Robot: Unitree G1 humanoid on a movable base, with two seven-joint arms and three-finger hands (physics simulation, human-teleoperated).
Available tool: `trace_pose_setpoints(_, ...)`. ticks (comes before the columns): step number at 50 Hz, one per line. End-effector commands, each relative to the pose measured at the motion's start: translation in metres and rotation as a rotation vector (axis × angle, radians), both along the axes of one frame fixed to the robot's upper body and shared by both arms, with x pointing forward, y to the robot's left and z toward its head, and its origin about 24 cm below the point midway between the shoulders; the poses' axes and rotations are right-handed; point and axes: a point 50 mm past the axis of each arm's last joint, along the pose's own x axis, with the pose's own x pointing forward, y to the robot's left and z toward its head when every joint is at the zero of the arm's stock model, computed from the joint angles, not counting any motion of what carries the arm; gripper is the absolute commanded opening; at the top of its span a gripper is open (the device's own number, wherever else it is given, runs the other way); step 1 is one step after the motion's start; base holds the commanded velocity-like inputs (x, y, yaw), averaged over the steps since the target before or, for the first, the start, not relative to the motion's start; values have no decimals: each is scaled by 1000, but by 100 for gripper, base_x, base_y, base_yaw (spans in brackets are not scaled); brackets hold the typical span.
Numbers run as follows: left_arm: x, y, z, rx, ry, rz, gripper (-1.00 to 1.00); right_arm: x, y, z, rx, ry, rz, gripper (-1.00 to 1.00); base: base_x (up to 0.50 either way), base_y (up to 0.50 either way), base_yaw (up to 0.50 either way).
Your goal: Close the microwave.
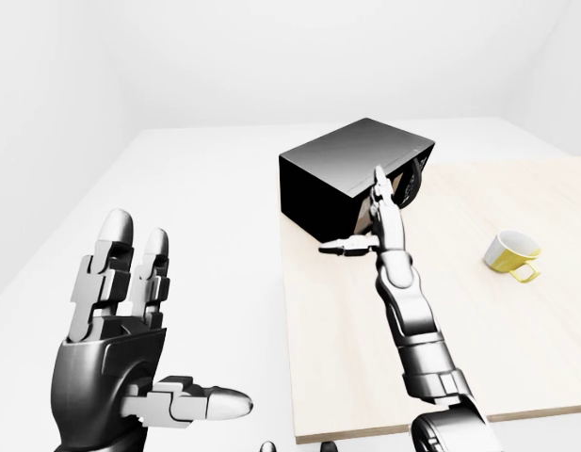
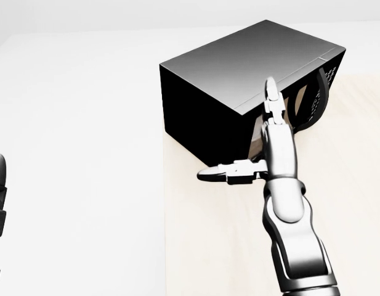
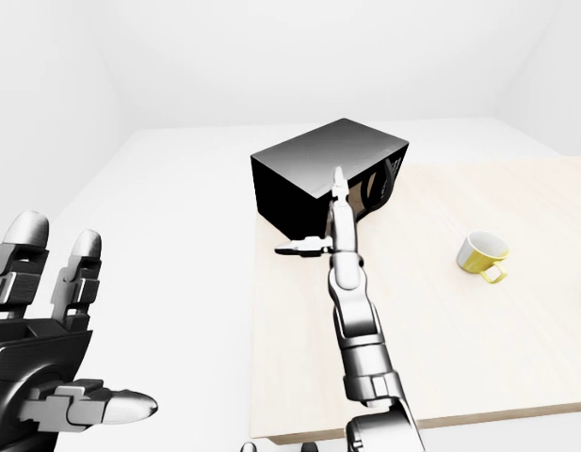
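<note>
A black microwave stands on the top left corner of a light wooden table. Its door faces right and looks shut: a pale window shows in the door. My right hand reaches up to it, open, with its fingers straight, in front of the microwave and clear of the door, and the thumb stuck out to the left. My left hand is raised at the bottom left of the left-eye view, open and empty, away from the table.
A yellow mug stands on the table to the right of the microwave. The table's left edge runs just under the microwave's left side. White floor and walls surround the table.
</note>
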Motion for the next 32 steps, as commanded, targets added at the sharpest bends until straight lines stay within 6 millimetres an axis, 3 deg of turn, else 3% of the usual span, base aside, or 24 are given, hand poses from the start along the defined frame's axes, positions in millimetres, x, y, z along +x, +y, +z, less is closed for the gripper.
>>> trace_pose_setpoints(1, 1, -1, 1, 6, -10, 1, 100, -57, -4, 35, 5, -233, 31, 100, 0, 0, 0)
trace_pose_setpoints(4, 1, -1, 1, 6, -10, 1, 100, -65, -5, 34, 4, -235, 32, 100, 0, 0, 0)
trace_pose_setpoints(17, 2, 0, 4, 13, -41, 14, 100, -133, -17, 44, -1, -307, 16, 100, 0, 0, 0)
trace_pose_setpoints(21, 2, 0, 4, 16, -42, 15, 100, -142, -21, 39, 9, -274, 5, 100, 0, 0, 0)
trace_pose_setpoints(24, 3, 0, 5, 19, -50, 18, 100, -145, -27, 20, 17, -182, -7, 100, 0, 0, 0)
trace_pose_setpoints(32, 3, 0, 6, 23, -61, 22, 100, -149, -29, 30, 20, -224, -10, 100, 0, 0, 0)
